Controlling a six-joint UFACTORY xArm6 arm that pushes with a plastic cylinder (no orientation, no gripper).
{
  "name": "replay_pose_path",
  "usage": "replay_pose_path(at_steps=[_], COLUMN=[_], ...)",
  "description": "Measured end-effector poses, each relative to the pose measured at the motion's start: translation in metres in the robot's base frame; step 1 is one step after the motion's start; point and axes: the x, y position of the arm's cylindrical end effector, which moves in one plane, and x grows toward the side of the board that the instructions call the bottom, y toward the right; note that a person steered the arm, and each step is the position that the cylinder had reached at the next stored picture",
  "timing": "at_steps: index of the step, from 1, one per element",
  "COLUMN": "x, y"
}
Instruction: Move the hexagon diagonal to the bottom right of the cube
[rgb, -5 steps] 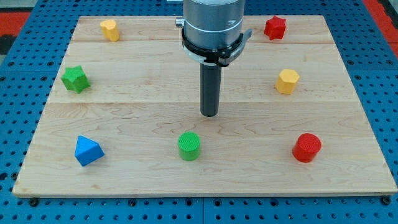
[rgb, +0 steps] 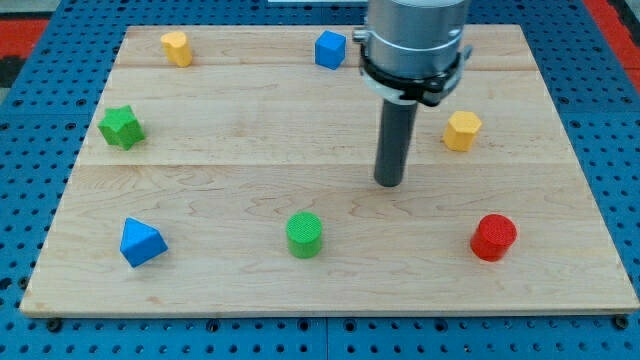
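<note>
The yellow hexagon lies on the wooden board's right side. The blue cube sits near the view's top, centre. My tip rests on the board left of and below the hexagon, about seventy pixels away, touching no block. It is well below and right of the cube. The arm's grey body hides the board's top right, where a red star stood.
A yellow block is at top left, a green star at left, a blue pyramid at bottom left, a green cylinder at bottom centre, a red cylinder at bottom right.
My tip has slid to the view's right by about fifty pixels. The blue cube has come into view; the red star is now hidden behind the arm.
</note>
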Motion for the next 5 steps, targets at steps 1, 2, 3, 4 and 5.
replay_pose_path(at_steps=[1,2,3,4,5], x=[-0.018,-0.017,-0.045,-0.051,-0.059], y=[0.079,0.145,0.138,0.059,-0.026])
